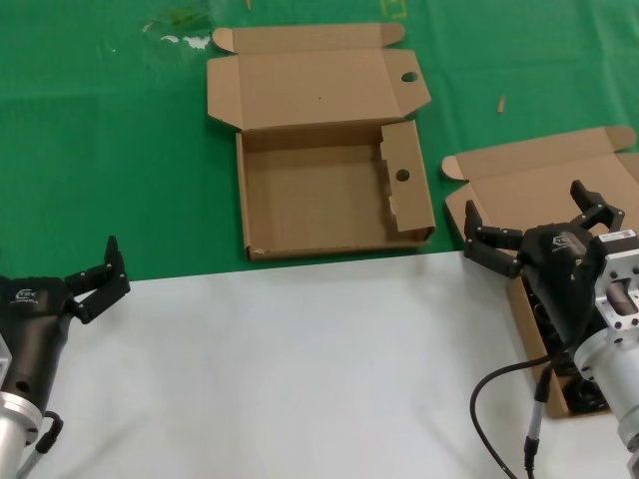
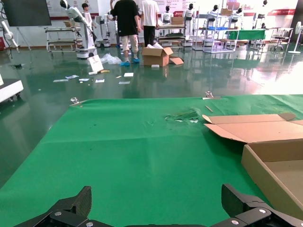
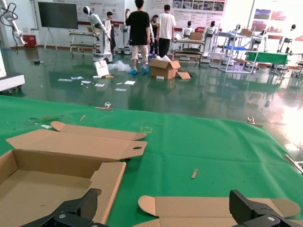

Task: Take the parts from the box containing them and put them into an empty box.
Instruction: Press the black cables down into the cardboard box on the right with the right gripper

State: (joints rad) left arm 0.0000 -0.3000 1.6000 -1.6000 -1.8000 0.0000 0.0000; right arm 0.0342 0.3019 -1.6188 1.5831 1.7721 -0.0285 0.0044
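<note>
The empty box (image 1: 329,170), ahead of both sets of jaws, is plain brown cardboard, matt and slightly fibrous, with raw cut edges at its round holes. The box containing them (image 1: 559,200), under the right gripper (image 1: 539,222), is the same dull cardboard. The parts (image 1: 584,399) inside look like black rubbery plastic (only partly seen). The counter (image 1: 300,359) beneath the jaws is smooth matt white; farther ahead it carries green cloth (image 1: 100,150), felt-like and faintly creased. Both grippers, the left gripper (image 1: 98,279) too, are matt black plastic on brushed silver metal wrists. The hall floor (image 2: 142,80) is glossy and reflective.
</note>
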